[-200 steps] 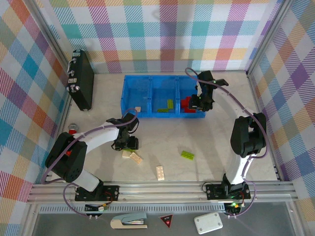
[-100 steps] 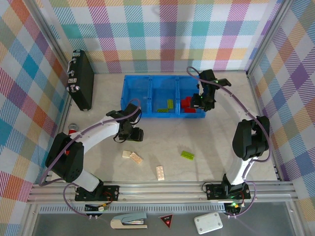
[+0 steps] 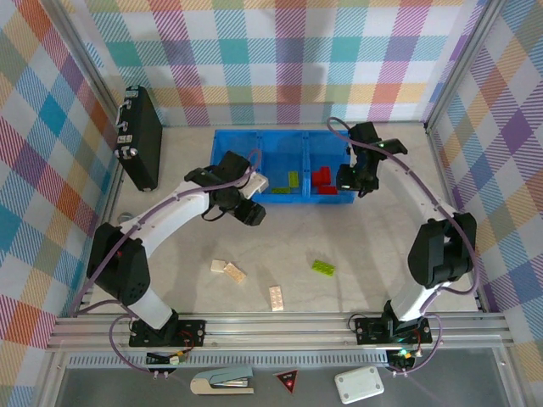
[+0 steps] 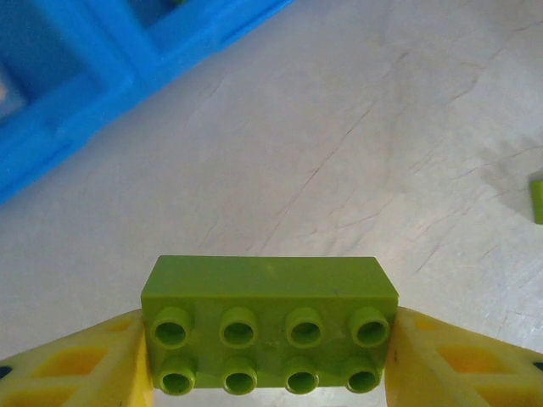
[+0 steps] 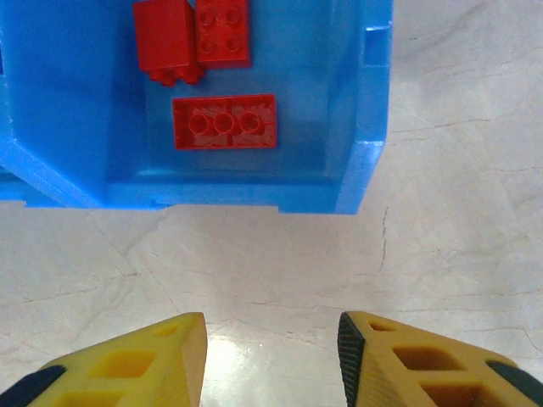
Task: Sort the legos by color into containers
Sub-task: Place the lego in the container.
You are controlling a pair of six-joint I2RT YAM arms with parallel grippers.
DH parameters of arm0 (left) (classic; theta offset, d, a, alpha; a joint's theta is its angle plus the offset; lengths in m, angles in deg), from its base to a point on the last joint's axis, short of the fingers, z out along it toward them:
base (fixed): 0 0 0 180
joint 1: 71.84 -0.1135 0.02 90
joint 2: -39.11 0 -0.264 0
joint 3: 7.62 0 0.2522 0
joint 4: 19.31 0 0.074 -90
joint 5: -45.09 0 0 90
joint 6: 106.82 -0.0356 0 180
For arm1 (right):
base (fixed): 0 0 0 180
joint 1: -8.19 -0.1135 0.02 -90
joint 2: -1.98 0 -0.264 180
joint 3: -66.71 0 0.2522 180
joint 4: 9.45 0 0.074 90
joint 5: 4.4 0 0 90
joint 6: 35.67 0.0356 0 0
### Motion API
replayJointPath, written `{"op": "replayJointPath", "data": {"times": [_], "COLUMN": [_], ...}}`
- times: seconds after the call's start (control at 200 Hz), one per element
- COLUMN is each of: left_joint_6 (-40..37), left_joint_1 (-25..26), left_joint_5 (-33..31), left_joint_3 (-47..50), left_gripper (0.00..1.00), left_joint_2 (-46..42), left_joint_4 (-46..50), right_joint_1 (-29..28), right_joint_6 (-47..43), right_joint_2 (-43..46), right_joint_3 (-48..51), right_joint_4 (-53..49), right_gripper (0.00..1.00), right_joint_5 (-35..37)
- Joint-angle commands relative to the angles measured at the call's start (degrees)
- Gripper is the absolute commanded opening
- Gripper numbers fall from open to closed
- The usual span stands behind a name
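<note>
**Item 1. Blue tray** [image 3: 282,133]: three square compartments in a row, at 12 o'clock on the table [image 3: 382,246].
- Right compartment [image 5: 310,85]: three red bricks [image 5: 225,121]. One lies flat with its hollow underside up. One sits studs up. One is tipped on its side, touching the studs-up one.
- Middle compartment [image 3: 276,164]: two green bricks [image 3: 293,179].
- Left compartment [image 3: 231,164]: a cream piece [image 3: 257,182] at its near right corner, just beside the left arm. Whether it rests inside cannot be told.

**Item 2. Left gripper** [image 4: 269,339]: yellow fingers [image 4: 76,369] pinch the held brick [image 4: 269,288] by its short ends. The brick is lime green with eight studs, and the studs face the wrist camera. It is over bare table at the tray's 7 o'clock, just outside the near wall.

**Item 3. Right gripper** [image 5: 271,339]: fingers spread, nothing between them. It is over bare table at the tray's 5 o'clock, just outside the near wall of the right compartment.

**Item 4. Loose bricks on the table**, all well apart from the tray:
- Loose green brick [image 3: 322,267] at 5 o'clock.
- Cream pair [image 3: 227,270], touching each other, at 7 o'clock.
- Single cream brick [image 3: 277,297] at 6 o'clock.

**Item 5. Black case** [image 3: 140,140]: stands on edge along the left wall, at 10 o'clock.

**Item 6. Near ledge**, at 6 o'clock beyond the arm bases: stapler [image 3: 222,381], red triangle sign [image 3: 288,381], white box [image 3: 359,384].
</note>
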Motion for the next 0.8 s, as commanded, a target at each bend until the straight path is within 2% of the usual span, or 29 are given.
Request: {"op": "replayJointPath", "data": {"times": [0.0,0.255,0.49,0.69,0.795], "left_joint_6": [-13.3,-29.3,-45.9,-52.2,-53.7], "left_joint_1": [0.5,0.7,0.8,0.6,0.2], "left_joint_5": [4.3,5.4,1.9,-3.1,-3.7], "left_joint_3": [-4.6,-15.0,-22.5,-29.4,-33.0], "left_gripper": [0.61,0.63,0.67,0.68,0.68], "left_joint_2": [2.4,11.7,19.4,27.5,31.5], "left_joint_4": [-2.6,-2.2,-1.9,-3.3,-4.2], "right_joint_1": [0.4,1.4,1.4,1.5,1.5], "right_joint_6": [-1.0,2.7,3.6,4.3,4.6], "right_joint_2": [3.3,10.0,15.5,17.1,17.1], "right_joint_3": [2.2,9.1,13.9,15.6,15.5], "right_joint_4": [-0.5,2.5,0.8,-0.8,-1.5], "right_gripper": [0.47,0.46,0.46,0.46,0.46], "right_joint_5": [0.7,-4.0,-2.8,-1.4,-1.2]}}
